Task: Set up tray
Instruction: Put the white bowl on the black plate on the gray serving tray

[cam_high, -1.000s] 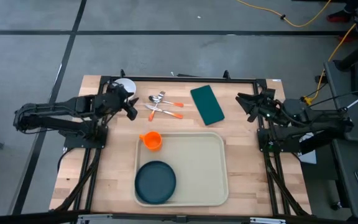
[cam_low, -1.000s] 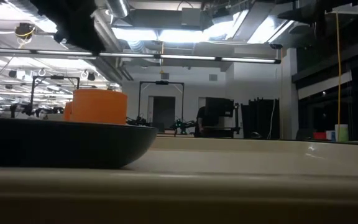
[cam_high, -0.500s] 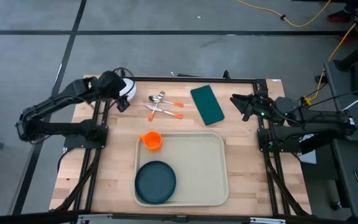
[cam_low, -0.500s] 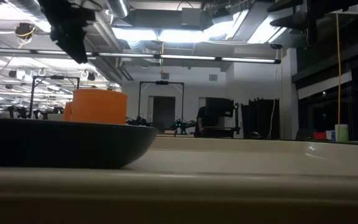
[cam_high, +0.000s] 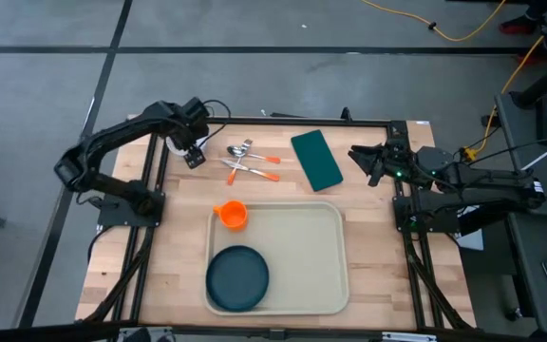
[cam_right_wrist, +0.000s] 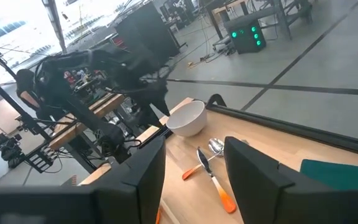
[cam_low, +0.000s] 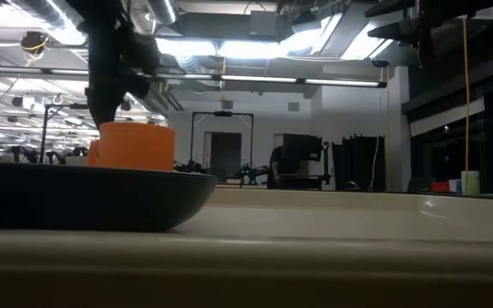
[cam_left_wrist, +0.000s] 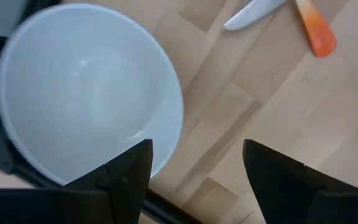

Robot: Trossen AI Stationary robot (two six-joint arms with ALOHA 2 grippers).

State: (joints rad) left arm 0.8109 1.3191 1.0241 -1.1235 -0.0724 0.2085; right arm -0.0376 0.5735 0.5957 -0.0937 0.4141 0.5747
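Observation:
The cream tray [cam_high: 316, 256] lies near the table's near edge, with the dark teal plate [cam_high: 237, 277] in its near-left corner and the orange cup [cam_high: 232, 215] in its far-left corner. The white bowl [cam_left_wrist: 86, 93] stands at the far-left corner of the table, mostly hidden under my left arm in the high view. My left gripper [cam_left_wrist: 194, 168] is open and points down above the bowl's rim on the cutlery side, touching nothing. My right gripper [cam_right_wrist: 194, 174] is open and hovers at the right edge, beside the green napkin [cam_high: 316, 159].
Cutlery with orange handles [cam_high: 250, 161] lies between the bowl and the napkin. In the low view the cup [cam_low: 135, 145] and the plate [cam_low: 84, 197] stand in front of my left arm [cam_low: 109, 60]. The tray's middle and right part is bare.
My left arm has lowered its gripper and swung toward the far edge. Its wrist has tipped so that the gripper points down over the bowl. My right gripper has shifted a little toward the napkin.

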